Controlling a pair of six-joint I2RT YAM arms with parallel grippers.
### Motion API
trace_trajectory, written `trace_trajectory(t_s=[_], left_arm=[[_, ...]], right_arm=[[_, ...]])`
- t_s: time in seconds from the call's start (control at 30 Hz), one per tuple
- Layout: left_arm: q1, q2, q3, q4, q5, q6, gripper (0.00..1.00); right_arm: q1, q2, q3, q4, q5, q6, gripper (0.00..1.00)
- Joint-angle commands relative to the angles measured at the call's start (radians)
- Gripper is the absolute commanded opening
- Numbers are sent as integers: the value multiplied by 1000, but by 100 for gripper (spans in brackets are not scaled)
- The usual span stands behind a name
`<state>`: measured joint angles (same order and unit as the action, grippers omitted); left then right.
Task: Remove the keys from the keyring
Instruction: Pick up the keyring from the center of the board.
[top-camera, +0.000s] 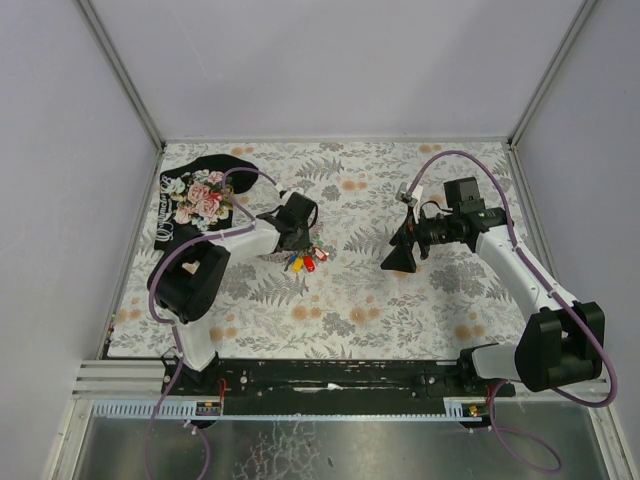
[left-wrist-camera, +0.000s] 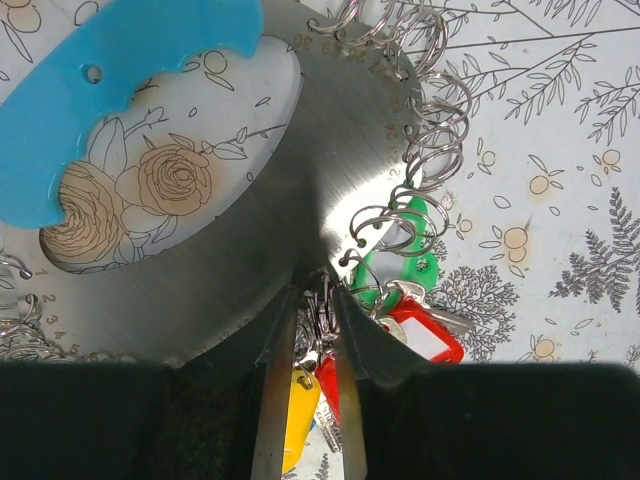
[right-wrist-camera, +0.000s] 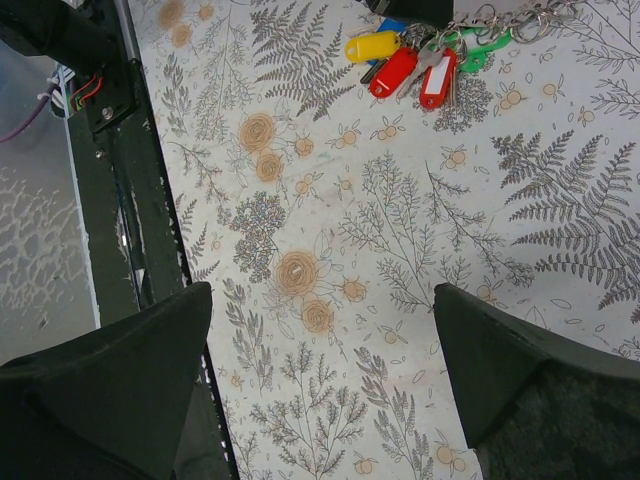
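We judge the task barely begun. The keys (top-camera: 305, 263) lie in one bunch on the table (top-camera: 400, 320), at about 9 o'clock from its middle. In the right wrist view the yellow head (right-wrist-camera: 372, 45), the red heads (right-wrist-camera: 392, 72) and the green head (right-wrist-camera: 490, 50) fan out from a single spot, so none looks freed. Every key is left to come off.

The left claw (left-wrist-camera: 320, 292) sits right over the keyring (left-wrist-camera: 330, 130). Its jaws are close together with small wire loops between the tips, but we cannot tell whether they pinch the wire. The ring's curved grey plate carries a light-blue piece (left-wrist-camera: 120, 90), which lies at 11 o'clock from the tips. The coiled chain (left-wrist-camera: 432, 130) is at 1 o'clock, and the keys are at 5 o'clock, partly under the fingers.

The right claw (top-camera: 400, 258) hangs at 3 o'clock from the bunch, well apart from it, with its jaws spread wide and holding nothing.

As for room, bare table lies between the two claws. It also runs from 4 to 6 o'clock of the keys, down to the black rail (top-camera: 330, 375) at the near edge. The black floral cloth (top-camera: 195, 195) fills the 10 o'clock corner, near the left arm, and we would keep off it. The walls (top-camera: 60, 150) close in the table on the left, far and right sides, so pulls toward the middle look safest to us.
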<state>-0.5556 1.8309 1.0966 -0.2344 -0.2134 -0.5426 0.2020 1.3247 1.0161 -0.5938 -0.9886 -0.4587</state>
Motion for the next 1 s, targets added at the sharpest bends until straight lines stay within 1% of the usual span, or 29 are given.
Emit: trace_trajectory(t_s=[0.0,0.07,0.17,0.2,0.37,0.53,0.67,0.8,0.97], left_arm=[[-4,4,20,-2,-8,-6,18],[-4,0,19,-2,-8,-4,13],[-4,-15,16,0,-10,-3,1],[-4,-23,14,3,-10,-2,0],[-7,-106,-18,37,8,17,0],[-9,-236,-89,109,82,57,0],[-10,-303,-118,115,148,82,0],[-18,-371,-145,143,224,86,0],[-28,-463,-179,219,361,41,0]], right_arm=[[7,-24,45,-3,-21,-21,99],[8,-24,44,-3,-22,-21,99],[7,-27,44,-4,-24,-21,99],[8,-27,44,-3,-24,-21,99],[8,-27,40,-2,-45,-20,99],[8,-22,22,37,-145,24,99],[8,-33,-31,165,-217,140,100],[14,-45,-119,406,-275,337,100],[31,-56,-204,647,-282,507,97]])
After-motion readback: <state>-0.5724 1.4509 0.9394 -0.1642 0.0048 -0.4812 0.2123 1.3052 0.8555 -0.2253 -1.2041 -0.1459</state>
